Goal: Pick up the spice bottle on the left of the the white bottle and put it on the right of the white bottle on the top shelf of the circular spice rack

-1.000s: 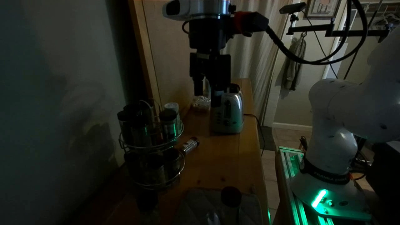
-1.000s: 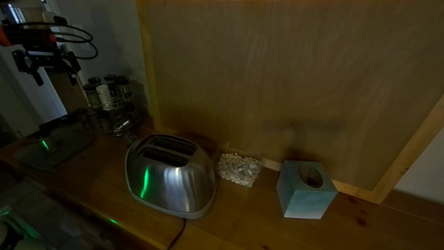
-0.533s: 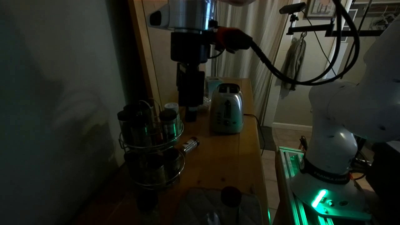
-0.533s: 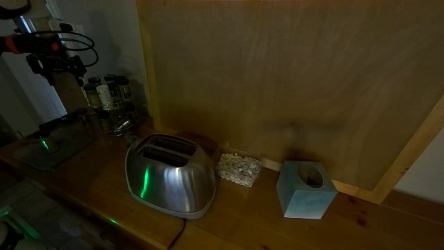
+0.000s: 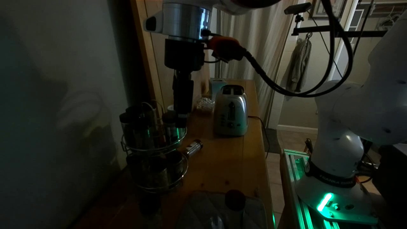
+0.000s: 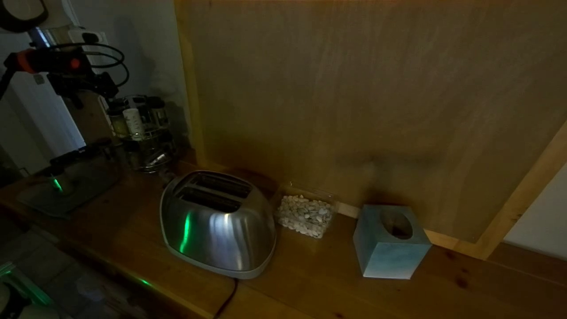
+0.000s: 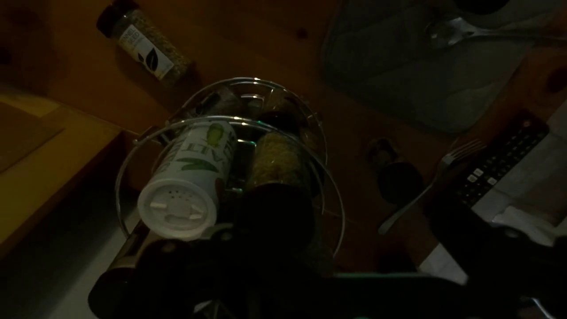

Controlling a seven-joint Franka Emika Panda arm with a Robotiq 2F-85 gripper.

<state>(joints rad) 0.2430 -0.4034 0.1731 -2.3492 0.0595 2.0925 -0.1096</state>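
The circular spice rack [image 5: 156, 149] holds dark-capped jars on two tiers. It also shows in the wrist view [image 7: 342, 208]. The white bottle [image 6: 133, 123] stands on its top shelf and shows large in the wrist view [image 7: 188, 177]. A dark-capped spice bottle with yellowish contents [image 6: 118, 125] stands left of it in that exterior view; in the wrist view it is to the right [image 7: 278, 164]. My gripper [image 7: 334, 223] is open and empty, fingers wide apart, above the rack's near side. In an exterior view a fingertip overlaps that bottle's cap; contact cannot be told.
A fennel seed bottle [image 7: 148, 49] lies on the table beside the rack. A steel toaster [image 6: 217, 239], a box of pebbles [image 6: 305, 217] and a blue tissue box [image 6: 392, 243] stand farther along. A mat [image 7: 412, 75], a fork [image 7: 436, 175] and a capped jar [image 7: 398, 179] are also near.
My gripper has moved down and toward the rack, and has turned about its vertical axis. The jars, the white bottle and the rack have not moved.
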